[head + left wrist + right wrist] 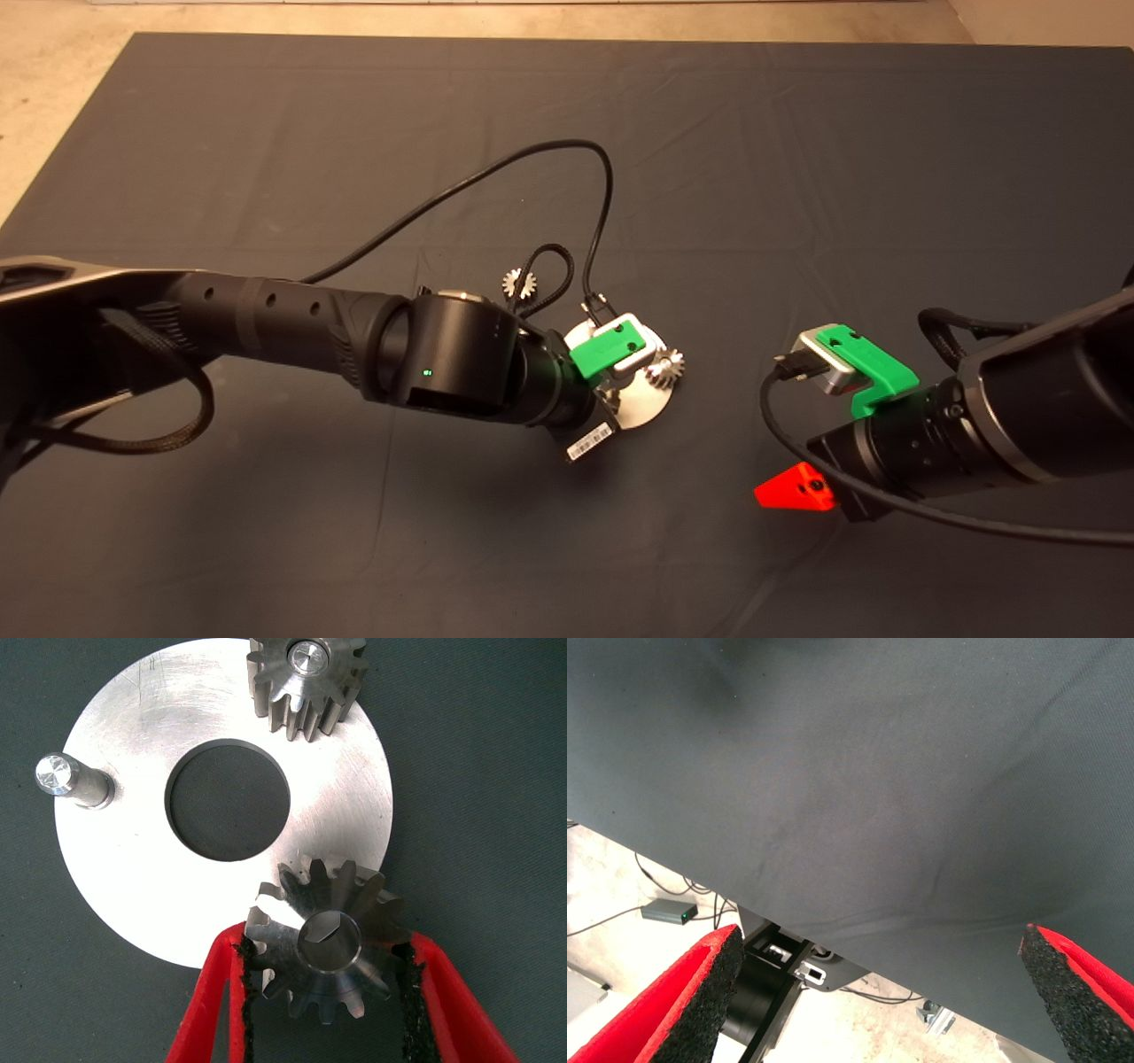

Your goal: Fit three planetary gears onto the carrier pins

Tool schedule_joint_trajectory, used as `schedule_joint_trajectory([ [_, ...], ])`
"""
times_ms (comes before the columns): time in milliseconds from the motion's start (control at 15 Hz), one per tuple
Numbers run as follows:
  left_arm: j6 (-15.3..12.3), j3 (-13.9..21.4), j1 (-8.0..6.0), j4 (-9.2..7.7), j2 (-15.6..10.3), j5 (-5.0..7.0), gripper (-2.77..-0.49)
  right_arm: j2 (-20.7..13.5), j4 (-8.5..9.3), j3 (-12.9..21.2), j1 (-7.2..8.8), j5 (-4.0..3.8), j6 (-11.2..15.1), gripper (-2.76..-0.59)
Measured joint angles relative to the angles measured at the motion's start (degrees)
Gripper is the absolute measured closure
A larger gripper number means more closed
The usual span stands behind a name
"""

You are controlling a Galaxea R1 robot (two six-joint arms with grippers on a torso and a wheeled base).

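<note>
Reaching over the disc [115, 868], left end effector [330, 992] clamped around 1 gear [326, 943]; right end effector [877, 992] wide open.

No legible text, brand or number is seen in any view. One white barcode sticker [589, 439] is carried on the left arm's wrist, head view; its print is too small to be read. Gears, disc and mat are seen w/o markings.
</note>
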Motion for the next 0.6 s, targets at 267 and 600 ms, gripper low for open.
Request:
schedule_joint_trajectory([
  [267, 0.02, 0.30, 0.00, 0.00, 0.00, -0.01, -0.77, 0.02, 0.00, -0.01, 0.00, 0.00, 0.01, -2.34],
  [600, 0.30, 0.28, 0.00, 0.00, -0.02, 0.00, -0.77, 0.02, 0.02, -0.01, 0.00, 0.00, 0.00, -2.34],
])
